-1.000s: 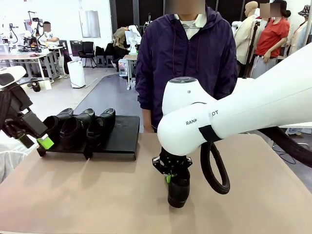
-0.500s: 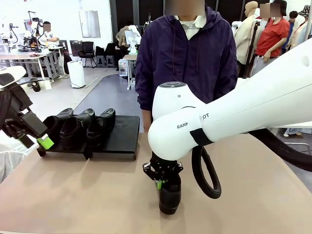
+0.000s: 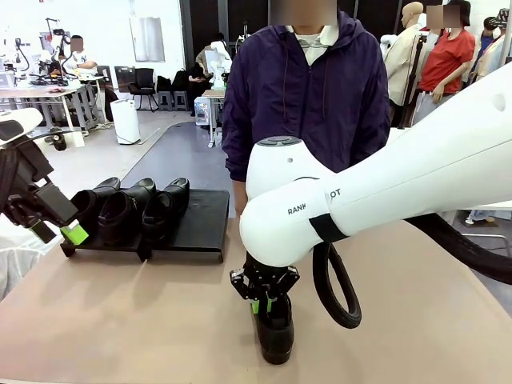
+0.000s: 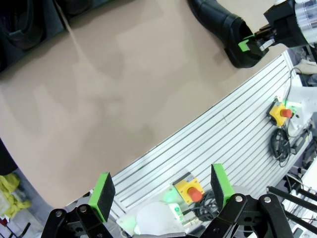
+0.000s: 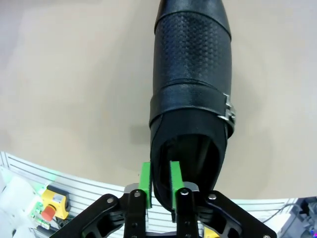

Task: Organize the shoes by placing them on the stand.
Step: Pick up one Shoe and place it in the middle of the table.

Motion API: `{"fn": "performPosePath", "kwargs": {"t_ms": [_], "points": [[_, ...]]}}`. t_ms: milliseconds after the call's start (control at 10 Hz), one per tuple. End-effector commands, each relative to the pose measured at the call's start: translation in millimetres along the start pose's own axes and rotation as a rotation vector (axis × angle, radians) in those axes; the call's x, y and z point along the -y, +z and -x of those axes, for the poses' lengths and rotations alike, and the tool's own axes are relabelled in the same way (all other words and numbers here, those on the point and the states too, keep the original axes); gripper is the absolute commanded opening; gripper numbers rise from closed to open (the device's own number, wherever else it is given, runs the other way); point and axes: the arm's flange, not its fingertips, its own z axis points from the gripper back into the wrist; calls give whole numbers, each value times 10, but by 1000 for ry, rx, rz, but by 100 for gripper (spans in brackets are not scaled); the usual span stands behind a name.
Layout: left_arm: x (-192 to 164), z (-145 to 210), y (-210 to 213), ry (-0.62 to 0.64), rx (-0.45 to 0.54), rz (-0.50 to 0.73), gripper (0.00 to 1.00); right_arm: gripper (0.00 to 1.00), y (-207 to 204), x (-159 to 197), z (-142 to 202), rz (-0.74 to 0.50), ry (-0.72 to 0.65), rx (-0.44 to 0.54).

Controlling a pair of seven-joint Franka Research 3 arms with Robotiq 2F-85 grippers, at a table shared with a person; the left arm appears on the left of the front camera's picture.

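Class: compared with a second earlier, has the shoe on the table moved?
Yes. The shoe in the right tool has shifted toward picture left, nearer the stand, and slightly toward the camera.

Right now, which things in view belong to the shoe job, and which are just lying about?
Job:
- three shoes on the stand
- stand
- fourth shoe on the table, heel collar between the right pincer fingers
- left pincer, open, holding nothing

Lying about:
- emergency stop button beyond the table edge
- person standing opposite

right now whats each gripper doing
Left gripper: open, holding nothing.
Right gripper: pads pinching the heel rim of the shoe lying on the table.
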Motion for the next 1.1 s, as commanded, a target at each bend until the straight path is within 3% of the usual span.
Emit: {"fn": "performPosePath", "kwargs": {"t_ms": [0,200,400,700,1000], "points": [[12,6,12,9,6,18,100,100,58,23,-18,-22,16,29],[12,6,12,9,6,18,100,100,180,100,9,-50,16,44],[12,6,12,9,6,18,100,100,702,456,188,-143,18,42],[12,6,12,9,6,18,100,100,1627,1588,949,-298,95,47],[12,6,12,9,6,18,100,100,1814,2732,1646,-350,-1,127]]}}
